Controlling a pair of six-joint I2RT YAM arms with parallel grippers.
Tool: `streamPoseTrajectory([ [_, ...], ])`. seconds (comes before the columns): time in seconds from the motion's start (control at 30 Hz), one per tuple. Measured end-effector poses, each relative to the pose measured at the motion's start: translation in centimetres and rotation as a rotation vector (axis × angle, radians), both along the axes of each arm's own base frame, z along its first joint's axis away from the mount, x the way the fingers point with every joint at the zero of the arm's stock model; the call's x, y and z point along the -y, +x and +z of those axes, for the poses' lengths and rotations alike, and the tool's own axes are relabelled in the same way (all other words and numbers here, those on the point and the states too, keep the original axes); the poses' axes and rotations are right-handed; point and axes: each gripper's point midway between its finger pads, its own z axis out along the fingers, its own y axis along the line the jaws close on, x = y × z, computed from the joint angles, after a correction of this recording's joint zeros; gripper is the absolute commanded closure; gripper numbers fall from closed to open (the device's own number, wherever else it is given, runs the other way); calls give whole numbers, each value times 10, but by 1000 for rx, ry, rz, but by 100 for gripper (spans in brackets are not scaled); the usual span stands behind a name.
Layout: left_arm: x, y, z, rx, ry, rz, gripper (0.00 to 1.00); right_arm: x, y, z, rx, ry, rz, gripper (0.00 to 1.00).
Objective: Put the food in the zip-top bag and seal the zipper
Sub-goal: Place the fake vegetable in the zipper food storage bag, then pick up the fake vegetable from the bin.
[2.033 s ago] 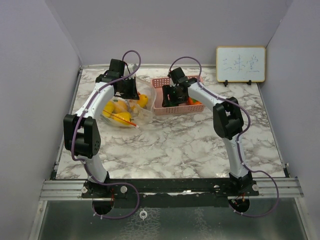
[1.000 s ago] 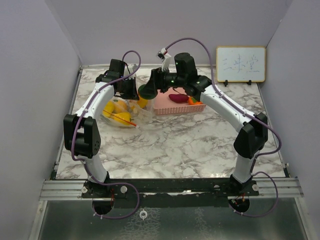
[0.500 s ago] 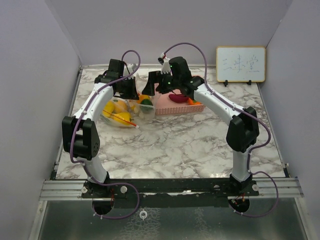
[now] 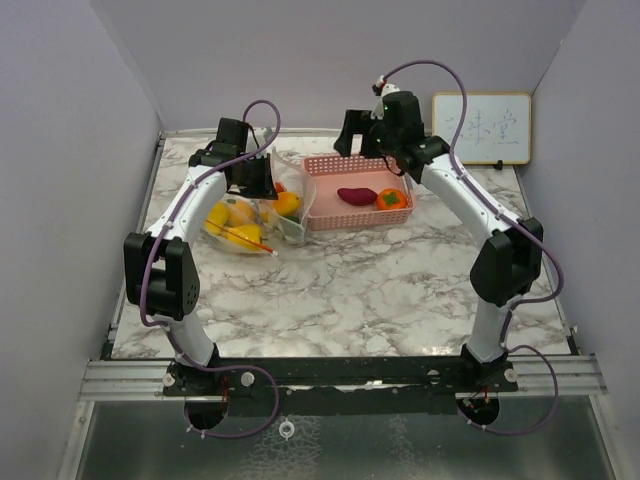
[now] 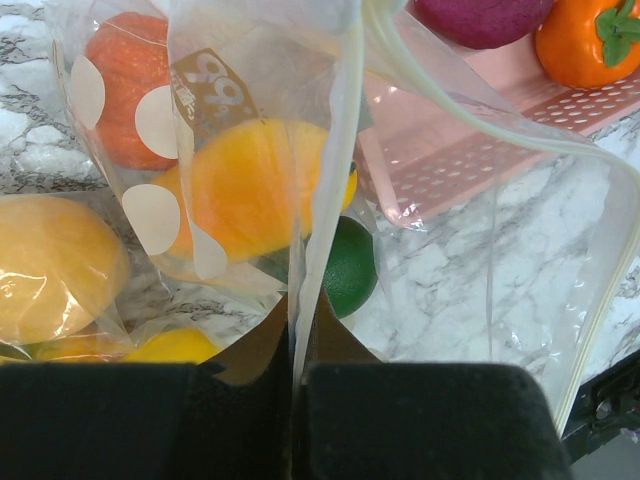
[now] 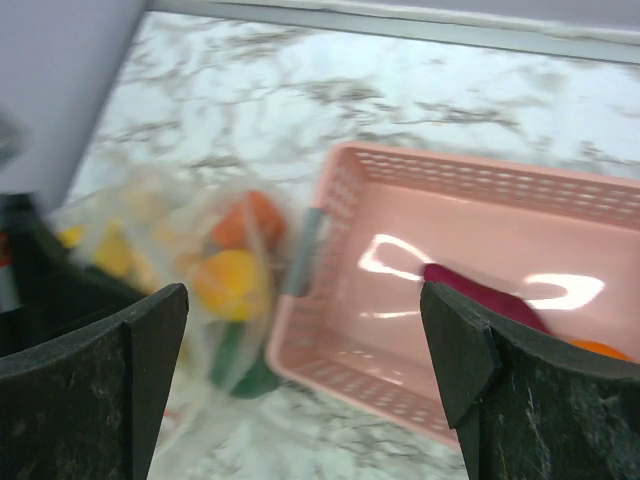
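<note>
The clear dotted zip-top bag [image 4: 262,212] lies at the back left with a thin orange-red stick across its front. My left gripper [image 4: 252,178] is shut on the bag's clear upper edge [image 5: 300,150] and holds it up. Inside are orange [image 5: 125,85], yellow-orange [image 5: 255,190], green [image 5: 348,265] and yellow [image 5: 50,265] food. My right gripper [image 4: 362,140] is open and empty, raised above the far side of the pink basket [image 4: 345,217]. The basket holds a dark purple piece [image 4: 357,196] and an orange one [image 4: 392,199]. The right wrist view shows the basket [image 6: 400,300] and bag [image 6: 215,265] between wide-open fingers [image 6: 150,400].
A small whiteboard [image 4: 481,128] stands against the back wall at the right. The basket's left wall touches the bag's right side. Walls enclose the marble table [image 4: 350,290] on the left, back and right.
My right gripper carried a green fruit from the basket to the bag, let it go inside, and rose back over the basket, open. The left gripper kept holding the bag.
</note>
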Motion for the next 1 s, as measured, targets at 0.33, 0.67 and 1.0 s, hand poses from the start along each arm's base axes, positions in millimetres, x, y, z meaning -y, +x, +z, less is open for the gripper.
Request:
streamPoseTrajectory([
  [0.33,-1,-2,0,-5,8,-9,100,51,41,-175,-143,-395,59,0],
  [0.67,-1,-2,-2,-11,14,-17,100,51,38,-218,-107,-523,226,4],
  [1.0,-1,-2,-5,-18,16,-17,100,47,32,-245,-154,-516,267,81],
])
